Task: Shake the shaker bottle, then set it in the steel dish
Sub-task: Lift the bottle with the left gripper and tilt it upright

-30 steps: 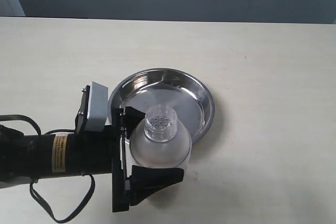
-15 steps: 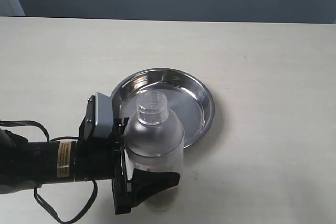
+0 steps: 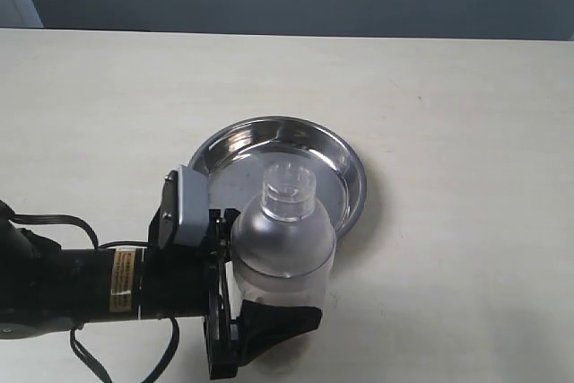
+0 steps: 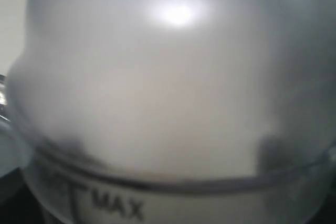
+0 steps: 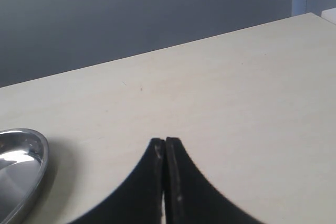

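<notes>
Nearest the exterior camera, the left hand (image 3: 269,268) pinches the bottle (image 3: 285,244) at its lower body, one black finger on each side. The bottle stands roughly upright with its clear cap up, covering the near rim of the dish (image 3: 348,168). The right hand (image 5: 165,144) is pressed together over the bare bench (image 5: 236,93), well apart from the bottle.

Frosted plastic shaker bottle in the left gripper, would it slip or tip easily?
The frosted translucent plastic shaker bottle looks smooth and rounded, so it may slip in the left gripper. Seemingly tall with a narrow clear cap, it could tip on the round shiny steel dish.
</notes>
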